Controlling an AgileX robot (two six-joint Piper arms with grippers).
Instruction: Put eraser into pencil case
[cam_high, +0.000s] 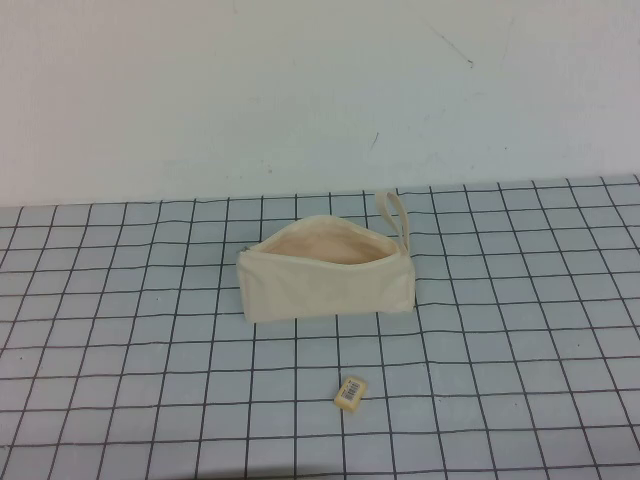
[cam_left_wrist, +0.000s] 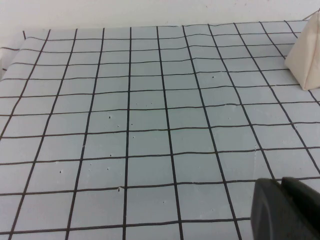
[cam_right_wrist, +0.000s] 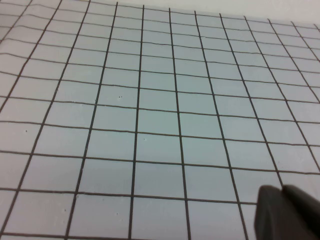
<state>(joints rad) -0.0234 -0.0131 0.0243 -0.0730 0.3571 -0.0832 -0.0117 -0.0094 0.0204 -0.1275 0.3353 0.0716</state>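
The pencil case (cam_high: 325, 283) stands unzipped, mouth up, ready to receive; the eraser (cam_high: 351, 391) lies just before it. Left tool (cam_left_wrist: 286, 209) and right tool (cam_right_wrist: 287, 212) hover apart from it, spread untellable.

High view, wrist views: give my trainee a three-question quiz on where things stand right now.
1. True or false: the eraser is already inside the case.
2. Where does the eraser lie relative to the case? A) beyond it, toward the wall B) in front of it, nearer the robot C) on top of it
3. Fill in: the case's top is ____, showing its lining.

Key: 1 false: it lies on the grid mat, apart from the case. 2 B. 3 open. The left gripper and right gripper each show only as a dark edge in their own wrist views, over bare mat.
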